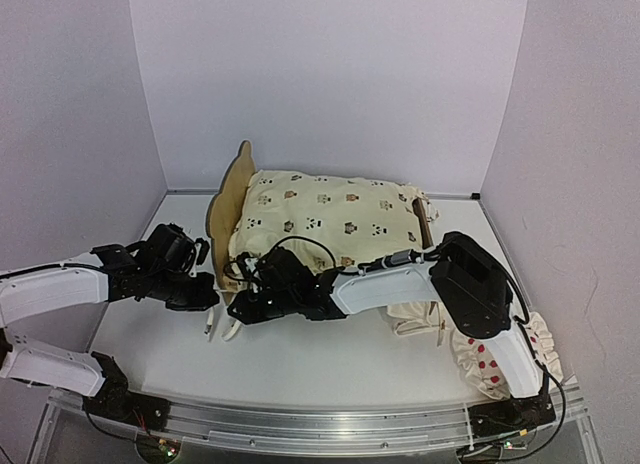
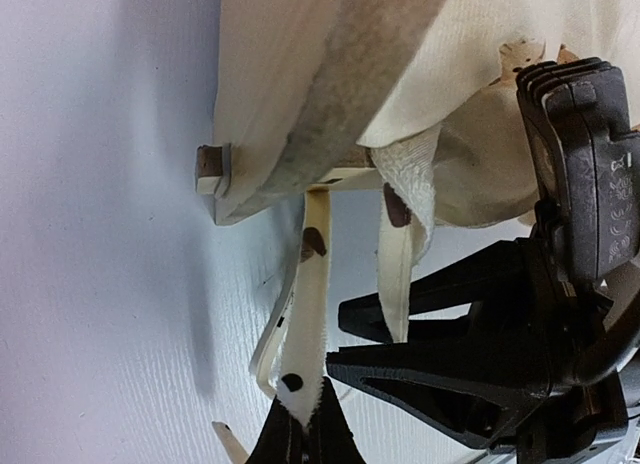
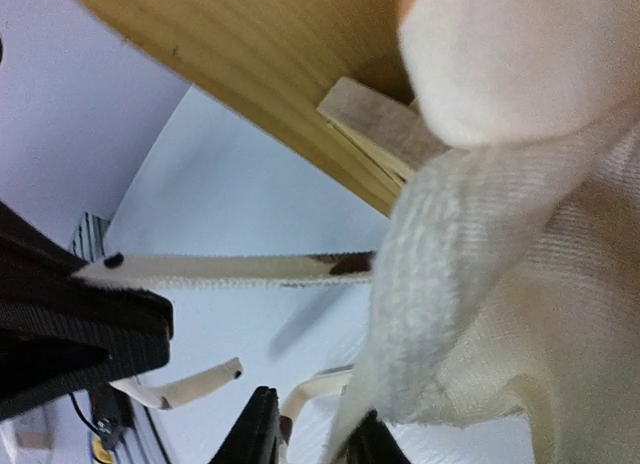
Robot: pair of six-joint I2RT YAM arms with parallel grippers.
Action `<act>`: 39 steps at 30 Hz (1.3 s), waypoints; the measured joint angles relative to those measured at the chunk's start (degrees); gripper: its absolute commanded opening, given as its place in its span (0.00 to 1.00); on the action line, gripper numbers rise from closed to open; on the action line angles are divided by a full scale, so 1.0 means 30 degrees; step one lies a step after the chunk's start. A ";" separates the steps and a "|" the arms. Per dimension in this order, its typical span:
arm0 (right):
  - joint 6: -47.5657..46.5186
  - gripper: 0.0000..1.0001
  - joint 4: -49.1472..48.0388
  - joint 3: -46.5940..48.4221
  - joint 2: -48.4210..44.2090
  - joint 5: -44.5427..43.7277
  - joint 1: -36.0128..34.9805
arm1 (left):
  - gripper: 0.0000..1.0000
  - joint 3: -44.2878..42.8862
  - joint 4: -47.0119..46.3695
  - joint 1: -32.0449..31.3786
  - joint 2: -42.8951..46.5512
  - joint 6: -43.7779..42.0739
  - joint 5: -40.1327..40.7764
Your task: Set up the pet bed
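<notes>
The pet bed [image 1: 228,199] stands mid-table with its scalloped headboard to the left, and the cream animal-print cover [image 1: 330,219] is spread over it. Both grippers meet at its near left corner. My left gripper [image 2: 305,429] is shut on a cream tie [image 2: 312,304] that hangs from the cover below the wooden rail [image 2: 300,154]. My right gripper [image 3: 318,439] straddles a second, wider tie [image 3: 400,314]. Its jaws are narrow, and a gap shows between one finger [image 3: 258,434] and the tie. In the top view the left gripper [image 1: 208,296] and right gripper [image 1: 238,312] sit side by side.
A white red-dotted ruffled pillow [image 1: 490,369] lies at the near right beside the right arm. White walls enclose the table on three sides. A metal rail [image 1: 320,429] carrying the arm bases runs along the near edge. Loose tie ends [image 1: 212,326] dangle onto the table.
</notes>
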State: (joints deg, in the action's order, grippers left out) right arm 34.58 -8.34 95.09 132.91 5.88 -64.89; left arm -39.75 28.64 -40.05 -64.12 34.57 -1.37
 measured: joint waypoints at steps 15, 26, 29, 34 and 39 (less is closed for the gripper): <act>-0.0968 0.00 0.2839 -0.1744 -0.3112 -0.2720 0.0062 | 0.00 -0.0415 0.0727 -0.0007 0.0214 0.0016 0.0459; -0.1102 0.12 0.3014 -0.4496 -0.3747 -0.4420 0.0492 | 0.00 -0.0474 0.0787 -0.0007 0.0102 -0.0007 0.0112; -0.1100 0.18 0.3345 -0.4696 -0.3747 -0.4342 0.0492 | 0.00 -0.0495 0.0759 -0.0007 0.0039 -0.0015 -0.0025; -0.0783 0.35 0.3676 -0.4267 -0.3692 -0.2325 0.0492 | 0.00 -0.0500 0.0415 -0.0007 -0.0208 -0.0025 -0.0039; -0.0293 0.45 0.3654 -0.3769 -0.3625 -0.1005 0.0372 | 0.00 -0.0497 0.0053 -0.0007 -0.0413 -0.0056 -0.0056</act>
State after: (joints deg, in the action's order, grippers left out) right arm 33.70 2.62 83.78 122.03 2.86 -63.78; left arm -41.24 28.80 -40.07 -65.36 34.40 -1.54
